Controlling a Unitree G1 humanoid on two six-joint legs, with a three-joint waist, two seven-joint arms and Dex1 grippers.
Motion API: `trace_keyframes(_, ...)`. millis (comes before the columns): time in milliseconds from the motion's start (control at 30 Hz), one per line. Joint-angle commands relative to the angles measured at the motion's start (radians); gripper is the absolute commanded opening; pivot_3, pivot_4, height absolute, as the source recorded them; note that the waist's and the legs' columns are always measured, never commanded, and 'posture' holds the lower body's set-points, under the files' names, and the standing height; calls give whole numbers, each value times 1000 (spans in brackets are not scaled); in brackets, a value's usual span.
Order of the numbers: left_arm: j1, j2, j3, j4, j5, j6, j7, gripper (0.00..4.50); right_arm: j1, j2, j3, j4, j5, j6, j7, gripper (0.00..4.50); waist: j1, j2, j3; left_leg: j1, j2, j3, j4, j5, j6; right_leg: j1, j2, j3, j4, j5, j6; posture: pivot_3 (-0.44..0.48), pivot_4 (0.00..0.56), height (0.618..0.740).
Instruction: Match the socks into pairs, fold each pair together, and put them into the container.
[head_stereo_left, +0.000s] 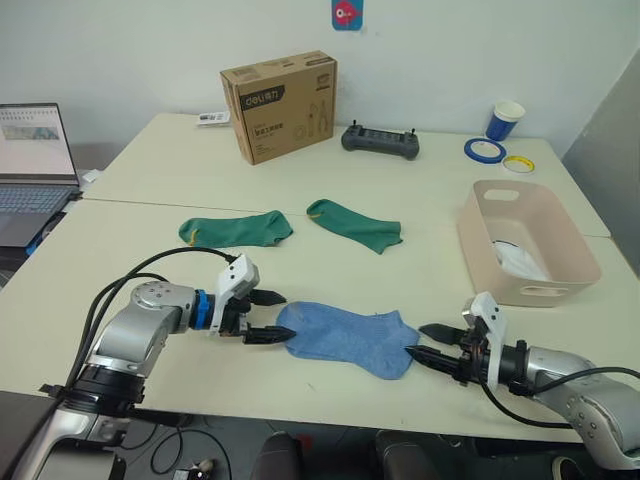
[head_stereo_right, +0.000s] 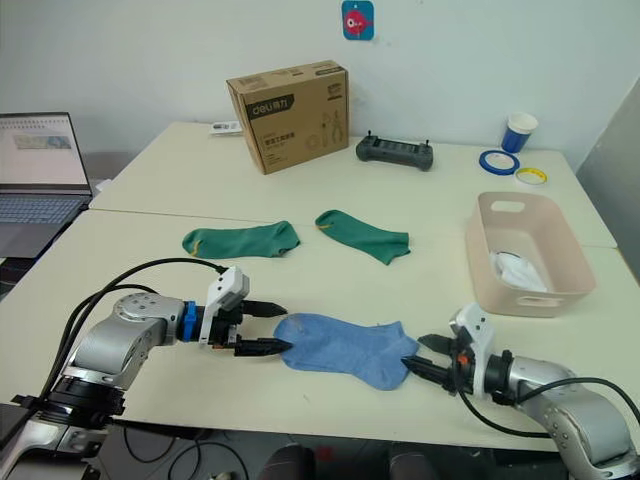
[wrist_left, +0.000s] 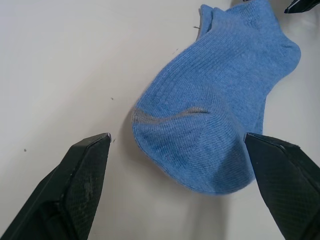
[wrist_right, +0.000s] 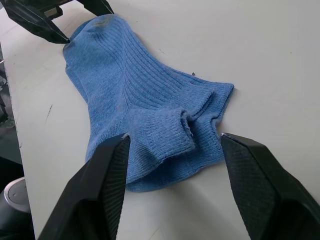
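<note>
Lying flat near the table's (head_stereo_left: 120, 250) front edge, the blue socks (head_stereo_left: 350, 337) appear stacked as a pair, toe toward the left gripper (head_stereo_left: 268, 316), cuffs toward the right gripper (head_stereo_left: 430, 342); both have jaws spread, empty. Two green socks (head_stereo_left: 236, 228) lie apart further back, something white sits in the pink container (head_stereo_left: 572, 240). Soft, light knit will likely bunch and slide, so pinching both layers at toe and cuff seems wise.

An office or lab room: pale tables (head_stereo_left: 400, 190) against a plain wall, an open laptop (head_stereo_left: 30, 170) at one side, a cardboard box (head_stereo_left: 280, 105), a handheld controller (head_stereo_left: 380, 140), tape rolls (head_stereo_left: 485, 150) and a paper cup (head_stereo_left: 506, 120).
</note>
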Motion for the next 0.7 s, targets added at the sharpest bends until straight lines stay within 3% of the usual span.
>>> trace_keyframes(33, 0, 13, 10, -30, -6, 0, 1, 3884, -2, -10, -4, -40, 15, -10, 15, 1762, 0, 0, 0, 0, 0, 0, 0, 0, 0, 0, 0, 0, 0, 0, 0, 0, 150, 740)
trace_keyframes(200, 0, 14, 12, -34, -13, 6, -5, 2282, -1, -10, 12, -34, 3, -19, 22, 0, 0, 0, 0, 0, 0, 0, 0, 0, 0, 0, 0, 0, 0, 0, 0, 0, 150, 740)
trace_keyframes(433, -8, 13, 16, -29, -14, 4, -4, 74, -20, -7, -2, -34, 21, -13, 22, 0, 0, 0, 0, 0, 0, 0, 0, 0, 0, 0, 0, 0, 0, 0, 0, 0, 150, 740)
trace_keyframes(700, -1, 9, 44, -68, -69, 51, -4, 33, -64, -21, -27, -44, 58, 20, 27, 0, 0, 0, 0, 0, 0, 0, 0, 0, 0, 0, 0, 0, 0, 0, 0, 0, 150, 740)
